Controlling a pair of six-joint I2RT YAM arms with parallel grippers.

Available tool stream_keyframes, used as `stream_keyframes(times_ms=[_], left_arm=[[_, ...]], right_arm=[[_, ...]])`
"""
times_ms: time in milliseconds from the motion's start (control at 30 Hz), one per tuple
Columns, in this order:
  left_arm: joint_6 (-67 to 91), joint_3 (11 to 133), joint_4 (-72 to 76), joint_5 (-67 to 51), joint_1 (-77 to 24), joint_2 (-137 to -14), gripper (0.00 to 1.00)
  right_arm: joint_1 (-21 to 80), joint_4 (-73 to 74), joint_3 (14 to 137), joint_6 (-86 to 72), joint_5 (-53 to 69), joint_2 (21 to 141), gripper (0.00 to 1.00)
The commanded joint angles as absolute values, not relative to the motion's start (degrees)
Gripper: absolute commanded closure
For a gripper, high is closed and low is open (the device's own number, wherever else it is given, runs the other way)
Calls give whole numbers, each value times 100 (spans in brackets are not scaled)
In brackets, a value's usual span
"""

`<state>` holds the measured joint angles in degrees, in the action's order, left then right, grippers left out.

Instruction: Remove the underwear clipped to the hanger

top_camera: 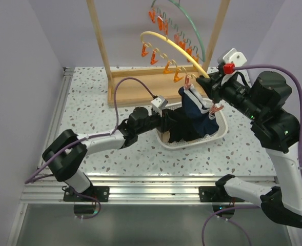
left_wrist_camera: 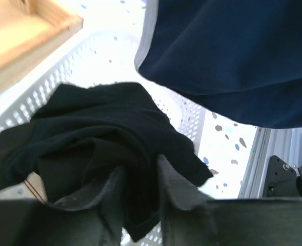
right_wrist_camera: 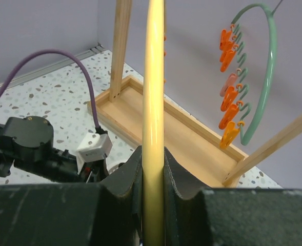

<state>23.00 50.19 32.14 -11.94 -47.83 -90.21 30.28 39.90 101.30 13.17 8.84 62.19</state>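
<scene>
Bright, even light; blown-out wrist highlights.

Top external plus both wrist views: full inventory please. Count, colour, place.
wooden rack: 1, light wood, back of table
yellow hanger: 1, yellow hoop, in front of rack
green hanger: 1, green hoop, inside rack
clips: many, orange, along both hangers
navy underwear: 1, navy with white trim, clipped to yellow hanger, over basket
black underwear: count unclear, black, piled in basket
basket: 1, white, mid-table
table: 1, white speckled
cables: 2, purple, one per arm
left gripper: black, closed on black underwear
right gripper: black, closed on yellow hanger
</scene>
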Motion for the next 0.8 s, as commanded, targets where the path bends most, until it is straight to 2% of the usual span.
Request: stream_keyframes(times_ms=[0, 33, 100, 133, 200, 233, 300, 333, 600, 767], left_arm=[[2321, 5150, 3902, -1407, -4886, -9228, 66], [2268, 5124, 3920, -1345, -4904, -9229, 50], [2110, 4967, 3955, -959, -4957, -9054, 36], [2040, 4888, 4051, -836, -4966, -8948, 25], [1820, 4616, 4165, -590, -4983, -8579, 23], [1750, 4545, 4244, -528, -4983, -8439, 10], [1460, 4299, 4289, -457, -4983, -8026, 7], [1241, 4228, 4254, -431, -4992, -7868, 0], [414, 3140, 3877, -18, -4966, -5821, 0], [202, 3006, 3411, -360, -4940, -4722, 0]], right_arm=[[3006, 3551, 10275, 1406, 896, 6064, 100], [3006, 3551, 10266, 1389, 905, 6064, 100], [3006, 3542, 10222, 1380, 958, 6082, 100], [3006, 3542, 10213, 1380, 1019, 6091, 100], [2997, 3533, 10178, 1345, 1089, 6117, 100], [2997, 3533, 10178, 1327, 1177, 6152, 100], [3006, 3516, 10178, 1301, 1274, 6205, 100], [3006, 3498, 10178, 1292, 1379, 6266, 100], [2997, 3498, 10370, 1239, 2344, 6793, 100], [3006, 3463, 10721, 1090, 3066, 7382, 100]])
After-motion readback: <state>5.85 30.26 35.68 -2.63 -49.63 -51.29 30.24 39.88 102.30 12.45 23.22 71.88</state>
